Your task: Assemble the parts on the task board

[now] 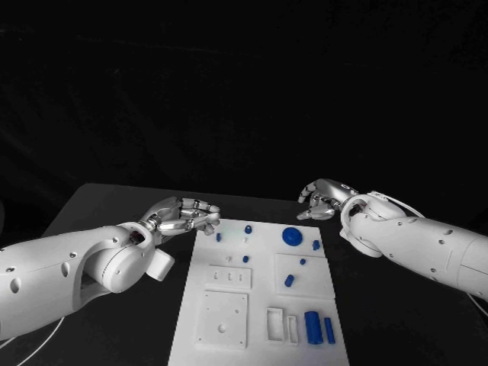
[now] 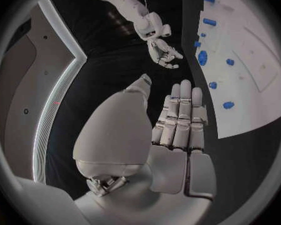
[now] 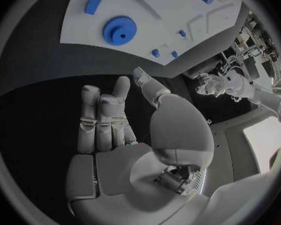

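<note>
Both hands hover empty with fingers loosely apart: the left hand (image 1: 181, 215) at ten o'clock of the task board (image 1: 228, 309), the right hand (image 1: 326, 197) at one o'clock. A blue gear (image 1: 293, 236) lies on the board's far end.

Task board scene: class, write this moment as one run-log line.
left hand: empty, beside board | right hand: empty, beyond far corner | task board: blue gear and parts untouched | stage: before first pick
</note>
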